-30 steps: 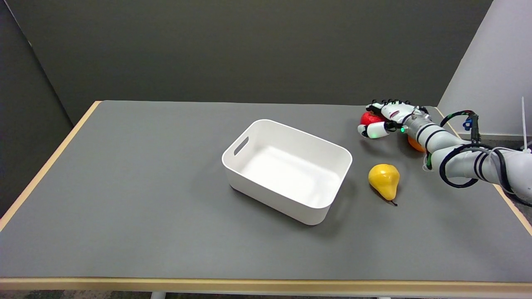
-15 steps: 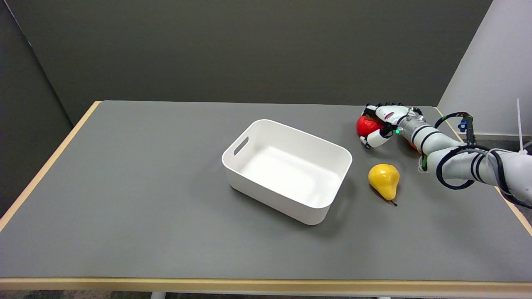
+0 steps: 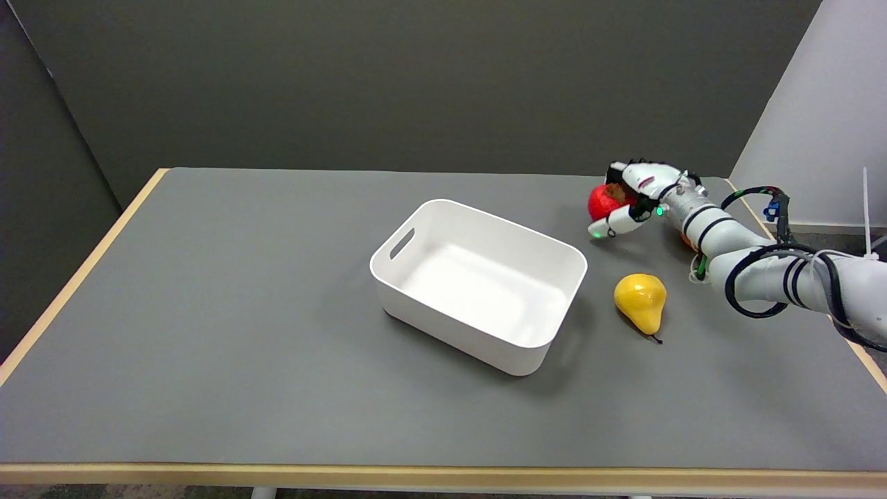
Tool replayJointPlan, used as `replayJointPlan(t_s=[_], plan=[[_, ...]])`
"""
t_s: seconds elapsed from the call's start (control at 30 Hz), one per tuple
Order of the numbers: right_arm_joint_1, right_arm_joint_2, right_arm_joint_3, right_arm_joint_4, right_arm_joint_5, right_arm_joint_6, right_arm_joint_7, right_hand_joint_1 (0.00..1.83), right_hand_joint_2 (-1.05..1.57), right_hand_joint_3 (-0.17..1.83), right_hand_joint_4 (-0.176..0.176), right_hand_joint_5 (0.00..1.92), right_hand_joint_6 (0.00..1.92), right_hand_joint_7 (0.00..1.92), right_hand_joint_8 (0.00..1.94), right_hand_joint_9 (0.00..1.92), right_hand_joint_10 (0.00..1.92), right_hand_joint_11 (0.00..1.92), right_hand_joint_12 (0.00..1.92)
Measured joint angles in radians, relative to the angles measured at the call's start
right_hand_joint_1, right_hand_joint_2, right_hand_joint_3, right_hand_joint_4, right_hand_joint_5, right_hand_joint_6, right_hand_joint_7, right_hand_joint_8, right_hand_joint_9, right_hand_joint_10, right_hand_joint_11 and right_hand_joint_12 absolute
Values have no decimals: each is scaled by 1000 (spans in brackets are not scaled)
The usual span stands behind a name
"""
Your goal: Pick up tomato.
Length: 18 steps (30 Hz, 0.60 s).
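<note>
**Tomato held in the right hand at the far right of the counter**

Nearest the camera runs the light wooden front edge of the grey counter [image 3: 208, 388]. Further in, about the middle, a white bin [image 3: 478, 284] sits at an angle, a slot handle cut into its left end wall. Just to its right lies a yellow pear [image 3: 641, 299] on its side, its dark stem pointing toward the near edge; pear and bin are near each other but apart.

Beyond the pear, the white right arm reaches in from the lower right, ringed with black cables. Behind its wrist a scrap of an orange thing [image 3: 687, 240] shows on the counter (mostly hidden, so its kind cannot be told).

At the arm's far end the right hand [image 3: 632, 201] grips the tomato [image 3: 600, 203], red, with a brownish patch on top. The fingers [image 3: 648, 179] curl over its top and right side while the thumb presses in from below, a small green light glowing at the thumb's tip. The tomato sits toward the far right of the counter, beyond and right of the bin; a faint shadow lies under it, but whether it is clear of the surface cannot be told.
</note>
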Motion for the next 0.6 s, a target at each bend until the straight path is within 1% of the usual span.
replayJointPlan(t_s=[0.03, 0.1, 0.3, 0.43, 0.6], plan=[[-1, 4, 9, -7, 3, 18, 7, 1336, 1154, 163, -142, 561, 1563, 804, 1274, 811, 1441, 920, 1624], [-1, 11, 21, -22, 12, 49, 19, 1338, 1147, 176, -156, 556, 1565, 813, 1279, 815, 1428, 922, 1622], [0, 46, 51, -80, 55, 147, 95, 1342, 1151, 170, -160, 545, 1570, 813, 1306, 808, 1424, 912, 1689], [4, 84, 65, -139, 83, 209, 206, 1338, 1150, 177, -152, 551, 1565, 811, 1316, 805, 1431, 937, 1754], [5, 141, 71, -247, 82, 266, 346, 1336, 1154, 175, -145, 545, 1569, 800, 1325, 807, 1440, 930, 1787]])
